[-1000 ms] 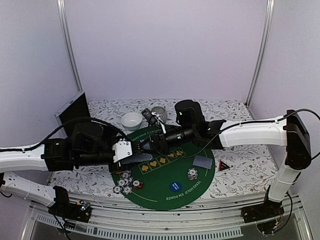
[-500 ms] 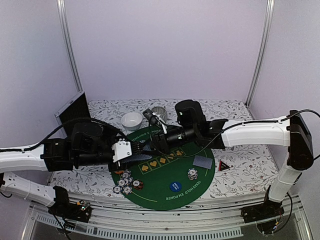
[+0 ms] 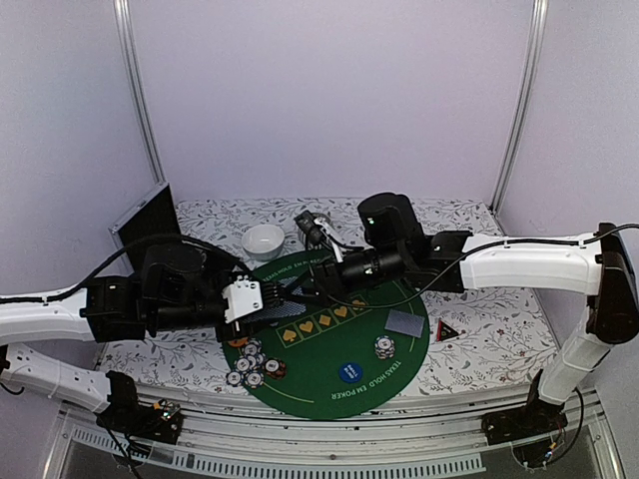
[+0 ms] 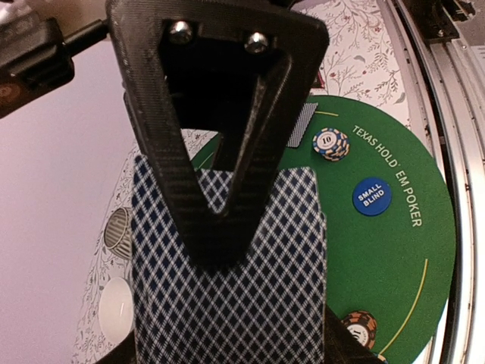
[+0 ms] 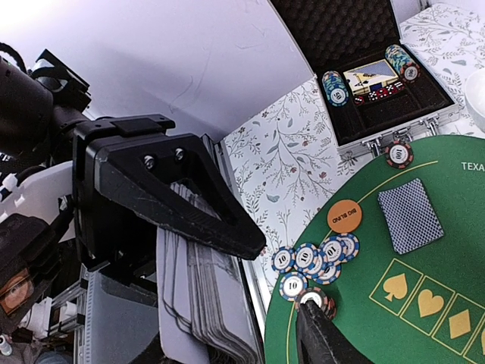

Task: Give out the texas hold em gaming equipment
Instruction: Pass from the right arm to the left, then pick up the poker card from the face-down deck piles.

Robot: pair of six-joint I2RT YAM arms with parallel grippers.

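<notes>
While a stack of grey-blue-backed cards (image 4: 227, 303) is clamped in the left claw (image 3: 288, 295) above the left part of the green mat (image 3: 329, 391), the right claw (image 3: 314, 283) is held just beside it, and how far it is open cannot be told. A single card (image 3: 404, 323) is laid on the mat's right side, and striped chips (image 3: 250, 364) are clustered at its left edge.

- On my overhead feed, a plain back wall (image 3: 329, 100) fills the top half, pale with a faint lilac cast.
- A slim metal pole (image 3: 140, 100) stands at its left corner and a second pole (image 3: 519, 100) at its right, each meeting a side wall of the same colour.
- The table (image 3: 479, 339) is covered by a white cloth printed with grey leafy sprigs.
- Silvery metal rails (image 3: 329, 439) run along its near edge.
- The light is soft and even, and I see only faint shadows on the cloth.
</notes>
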